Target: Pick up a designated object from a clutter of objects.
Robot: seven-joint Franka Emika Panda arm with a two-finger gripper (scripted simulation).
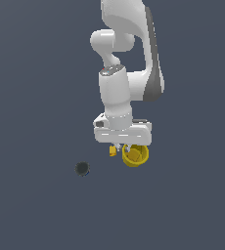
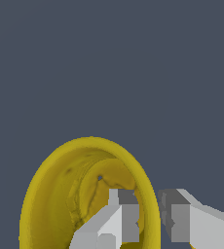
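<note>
In the exterior view, our gripper (image 1: 125, 148) hangs low over the yellow cup (image 1: 135, 156), which sits on the dark grey surface (image 1: 36, 205); the tiny yellow block (image 1: 113, 152) is just beside, the dark grey disc (image 1: 82, 169) well apart.

In the wrist view, one finger (image 2: 121, 214) stands inside the cup (image 2: 50, 194), the other outside, with the rim wall between them and no gap left, so the wall is held. We should stay closed on the wall, then lift straight. The surface is bare and flat.
</note>
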